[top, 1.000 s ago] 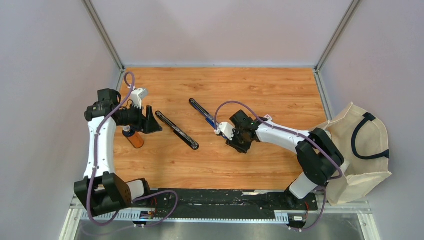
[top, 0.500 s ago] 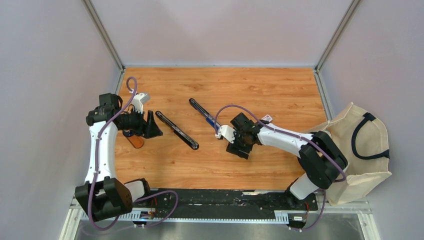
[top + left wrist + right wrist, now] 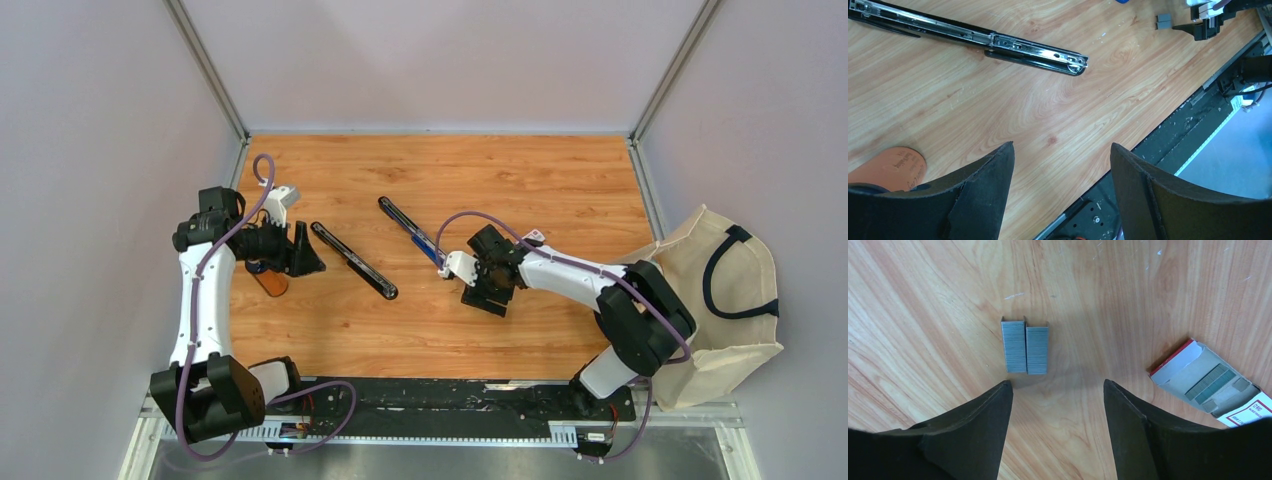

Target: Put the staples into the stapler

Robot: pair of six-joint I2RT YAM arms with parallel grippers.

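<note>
Two short grey strips of staples (image 3: 1024,346) lie side by side on the wood, just ahead of my right gripper (image 3: 1055,385), which is open and empty. They also show small in the left wrist view as staples (image 3: 1163,21). The stapler (image 3: 352,260) is a long black bar lying open, its chrome magazine (image 3: 998,40) facing up. My left gripper (image 3: 1060,147) hangs open over bare wood, left of the stapler (image 3: 1038,52). In the top view my right gripper (image 3: 484,297) covers the staples, and my left gripper (image 3: 305,255) is near the stapler's far end.
The opened white staple box (image 3: 1205,380) with a red edge lies right of the strips. A second black bar with a blue part (image 3: 408,226) lies between stapler and right arm. An orange object (image 3: 268,280) sits under the left arm. A cloth bag (image 3: 725,300) hangs off the right edge.
My right gripper has opened and drawn slightly right and toward the near edge. The left arm shifted a little early on, then stayed still.
</note>
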